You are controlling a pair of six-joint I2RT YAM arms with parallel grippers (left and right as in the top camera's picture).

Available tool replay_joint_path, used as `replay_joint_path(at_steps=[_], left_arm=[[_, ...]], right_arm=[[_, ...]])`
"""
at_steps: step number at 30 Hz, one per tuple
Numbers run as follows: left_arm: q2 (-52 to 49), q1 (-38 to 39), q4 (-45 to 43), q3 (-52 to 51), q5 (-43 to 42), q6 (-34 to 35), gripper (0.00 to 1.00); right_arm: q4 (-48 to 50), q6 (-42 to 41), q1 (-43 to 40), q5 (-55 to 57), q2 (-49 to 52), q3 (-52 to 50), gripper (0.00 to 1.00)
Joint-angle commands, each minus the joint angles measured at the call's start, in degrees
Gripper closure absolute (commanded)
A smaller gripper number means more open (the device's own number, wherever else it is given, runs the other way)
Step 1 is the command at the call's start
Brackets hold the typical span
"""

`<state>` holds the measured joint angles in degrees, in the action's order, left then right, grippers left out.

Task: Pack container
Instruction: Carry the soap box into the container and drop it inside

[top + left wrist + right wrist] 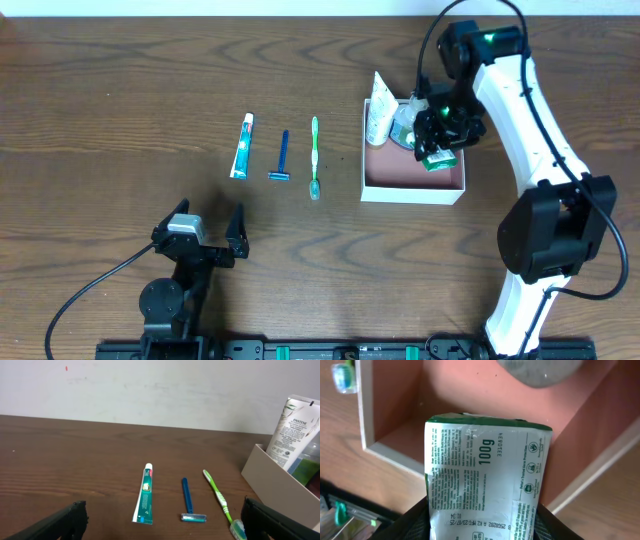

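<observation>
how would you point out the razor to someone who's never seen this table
Find the white-walled container on the wooden table; left of it three slim items lie in a row. The razor is the middle one, between the toothpaste tube and the green toothbrush. It alone is dark blue, with a short crossbar head at its near end.

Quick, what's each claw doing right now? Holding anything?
Left gripper: open, holding nothing.
Right gripper: closed on a green-and-white packet, over the container.
</observation>
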<state>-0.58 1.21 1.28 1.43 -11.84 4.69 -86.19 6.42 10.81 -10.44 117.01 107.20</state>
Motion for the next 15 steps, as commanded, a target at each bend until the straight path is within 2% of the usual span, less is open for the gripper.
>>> replay_joint_path(at_steps=[1, 5, 8, 15], left_arm=[[0.31, -0.24, 1.62, -1.2, -0.79, 0.13, 0.02], [0.31, -0.24, 1.62, -1.2, -0.79, 0.13, 0.02], [0.31, -0.24, 1.62, -1.2, -0.79, 0.13, 0.02], [0.31, -0.24, 1.62, -1.2, -0.79, 0.13, 0.02]], right_arm=[[2.62, -0.85, 0.5, 0.11, -0.39, -2.93, 0.61], [7.37, -1.68, 0.5, 0.11, -0.39, -6.58, 0.6], [10.08, -1.7, 0.52, 0.11, -0.39, -8.5, 0.51], [11.02, -1.7, 0.5, 0.09, -0.42, -9.92, 0.5]])
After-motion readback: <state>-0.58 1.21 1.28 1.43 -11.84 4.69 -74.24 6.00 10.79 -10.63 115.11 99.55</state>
